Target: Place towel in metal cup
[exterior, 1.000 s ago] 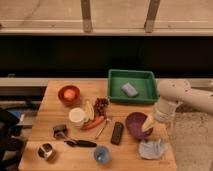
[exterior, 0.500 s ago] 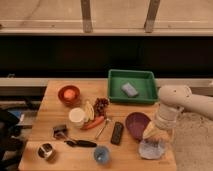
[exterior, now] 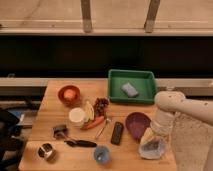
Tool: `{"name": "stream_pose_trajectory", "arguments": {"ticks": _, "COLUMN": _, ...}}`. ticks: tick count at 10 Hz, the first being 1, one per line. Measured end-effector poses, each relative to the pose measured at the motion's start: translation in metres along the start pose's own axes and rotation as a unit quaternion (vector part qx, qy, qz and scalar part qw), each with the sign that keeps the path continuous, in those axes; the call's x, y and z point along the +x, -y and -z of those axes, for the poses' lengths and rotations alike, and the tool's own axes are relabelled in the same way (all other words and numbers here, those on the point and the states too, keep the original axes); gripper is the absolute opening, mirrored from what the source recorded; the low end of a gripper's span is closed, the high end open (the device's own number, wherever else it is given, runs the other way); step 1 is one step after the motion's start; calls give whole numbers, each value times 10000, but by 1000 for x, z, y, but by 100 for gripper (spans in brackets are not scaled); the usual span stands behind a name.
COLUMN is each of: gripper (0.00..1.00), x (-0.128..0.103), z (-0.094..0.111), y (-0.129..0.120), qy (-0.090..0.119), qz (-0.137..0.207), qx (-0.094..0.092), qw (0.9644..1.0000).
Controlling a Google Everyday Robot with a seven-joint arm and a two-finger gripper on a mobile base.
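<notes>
At the front left corner of the wooden worktop point(exterior: 50, 115) stands the metal cup point(exterior: 46, 151). Just behind it lies a small dark clip point(exterior: 60, 131), with a black-handled utensil point(exterior: 80, 143) to its right. Further back sits an orange bowl point(exterior: 69, 94) holding a round fruit. A white cup point(exterior: 77, 116) stands near the middle, with a banana point(exterior: 89, 110) touching its right side, a bunch of grapes point(exterior: 101, 105) behind that and a carrot point(exterior: 94, 122) in front. A spoon point(exterior: 104, 128) lies beside a black remote point(exterior: 117, 133), and a blue cup point(exterior: 101, 155) stands at the front edge. The green tray point(exterior: 145, 79) at the back holds a grey sponge point(exterior: 129, 89). Right of the purple bowl point(exterior: 137, 125), the white arm point(exterior: 170, 102) bends down, and the gripper point(exterior: 156, 136) hangs directly over the crumpled towel point(exterior: 151, 148). The towel lies at the front right corner, well apart from the metal cup. The gripper does not have hold of it.
</notes>
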Motion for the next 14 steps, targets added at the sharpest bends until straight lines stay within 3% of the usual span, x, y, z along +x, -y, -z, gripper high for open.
{"name": "stream_pose_trajectory", "arguments": {"ticks": 2, "gripper": 78, "x": -6, "z": -20, "y": 2, "qy": -219, "qz": -58, "qx": 7, "qw": 9997}}
{"name": "stream_pose_trajectory", "arguments": {"ticks": 5, "gripper": 74, "x": -11, "z": -36, "y": 9, "qy": -360, "qz": -189, "qx": -24, "qw": 9992}}
{"name": "stream_pose_trajectory", "arguments": {"ticks": 8, "gripper": 45, "x": -11, "z": -40, "y": 12, "qy": -355, "qz": -253, "qx": -49, "qw": 9990}}
{"name": "stream_pose_trajectory", "arguments": {"ticks": 12, "gripper": 4, "x": -6, "z": -23, "y": 7, "qy": -71, "qz": -173, "qx": -87, "qw": 9998}}
{"name": "stream_pose_trajectory", "arguments": {"ticks": 14, "gripper": 0, "x": -2, "z": -5, "y": 5, "qy": 168, "qz": -157, "qx": -79, "qw": 9997}}
